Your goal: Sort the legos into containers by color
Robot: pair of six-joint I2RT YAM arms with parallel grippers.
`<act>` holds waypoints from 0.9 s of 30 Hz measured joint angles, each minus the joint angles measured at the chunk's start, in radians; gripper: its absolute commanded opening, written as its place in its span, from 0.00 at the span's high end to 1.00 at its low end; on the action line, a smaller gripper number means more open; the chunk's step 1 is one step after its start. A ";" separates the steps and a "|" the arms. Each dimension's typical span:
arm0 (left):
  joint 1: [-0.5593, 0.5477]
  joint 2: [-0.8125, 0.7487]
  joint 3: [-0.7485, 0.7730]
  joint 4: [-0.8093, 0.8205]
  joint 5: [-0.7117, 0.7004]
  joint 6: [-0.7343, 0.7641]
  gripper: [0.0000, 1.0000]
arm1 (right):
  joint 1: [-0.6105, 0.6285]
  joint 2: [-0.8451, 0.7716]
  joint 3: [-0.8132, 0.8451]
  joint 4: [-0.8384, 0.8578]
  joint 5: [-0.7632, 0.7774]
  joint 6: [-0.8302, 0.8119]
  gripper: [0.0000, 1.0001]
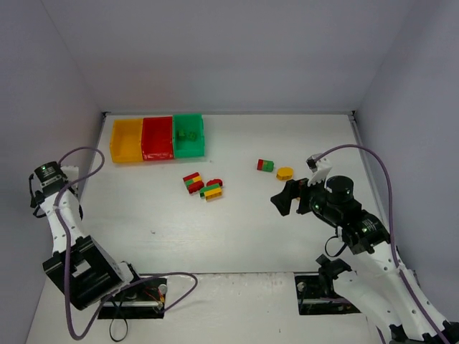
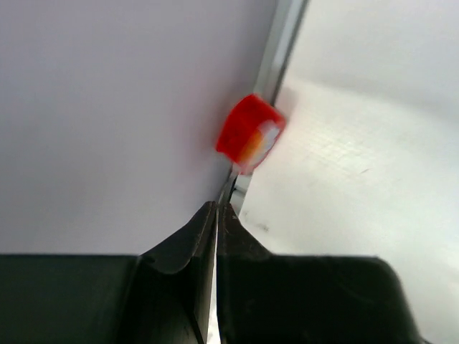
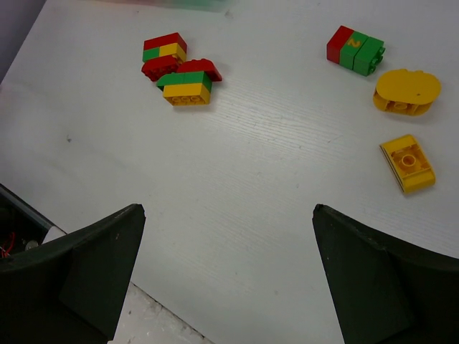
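The containers stand in a row at the far left: yellow, red and green, the green one holding a green lego. Mid-table lies a clump of red, green and yellow legos. To its right are a red-and-green brick, a yellow oval piece and a flat yellow brick. My right gripper hangs open and empty, nearer than the loose pieces. My left gripper is shut on nothing, by the left wall.
White walls close the table on the left, back and right. The left arm is folded up against the left wall. A blurred red-and-orange shape shows by the wall's metal corner strip. Both arm bases and cables sit at the near edge.
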 measured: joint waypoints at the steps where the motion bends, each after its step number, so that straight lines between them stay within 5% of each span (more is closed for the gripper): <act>1: -0.035 0.001 0.013 0.000 0.004 -0.014 1.00 | 0.000 -0.008 0.000 0.000 0.001 0.000 0.00; 10: -0.371 0.074 0.159 0.013 0.008 -0.193 1.00 | 0.001 -0.046 0.002 -0.001 0.000 0.000 0.00; 15: -0.415 0.105 0.167 0.028 -0.056 -0.294 1.00 | 0.001 -0.042 0.007 -0.001 0.000 0.000 0.00; 17: -0.411 0.105 0.162 0.031 -0.121 -0.335 0.71 | 0.001 -0.039 0.007 -0.001 0.000 0.000 0.00; 19: -0.410 0.105 0.156 0.030 -0.187 -0.377 0.55 | 0.001 -0.035 0.007 -0.001 -0.001 0.001 0.00; 25: -0.409 0.105 0.109 0.021 -0.429 -0.537 0.53 | 0.001 -0.018 0.007 -0.001 -0.010 0.005 0.00; 27: -0.402 0.108 0.088 0.002 -0.489 -0.592 0.67 | 0.001 -0.016 0.007 -0.001 -0.015 0.005 0.00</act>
